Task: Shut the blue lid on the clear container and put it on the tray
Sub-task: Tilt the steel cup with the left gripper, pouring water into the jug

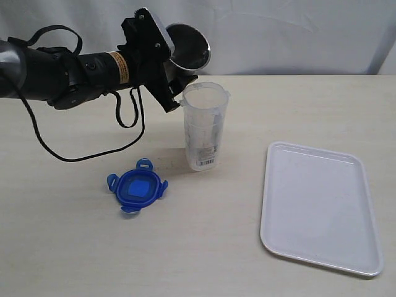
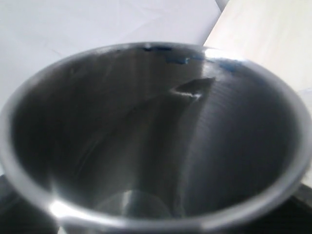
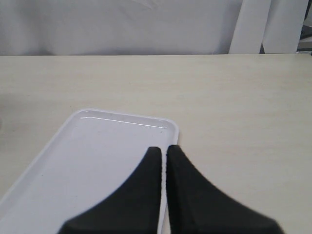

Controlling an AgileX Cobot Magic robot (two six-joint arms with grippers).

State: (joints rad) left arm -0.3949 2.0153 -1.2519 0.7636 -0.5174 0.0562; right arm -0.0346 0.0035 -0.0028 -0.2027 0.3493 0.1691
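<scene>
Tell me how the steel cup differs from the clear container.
The steel cup is grey metal; the clear container is transparent plastic with a label. The steel cup is tilted in the left claw; the clear container stands upright on the table. Both are lidless.

We see a pale, wood-grained table (image 1: 74, 247) filling most of the exterior view, its far edge meeting a white cloth backdrop (image 1: 297, 31) that hangs in soft folds. In the right wrist view we make out brighter white upright strips (image 3: 253, 24) at one end of that backdrop, with a sliver of something dark beyond them. The light is soft and even, and shadows on the tabletop are faint.
</scene>
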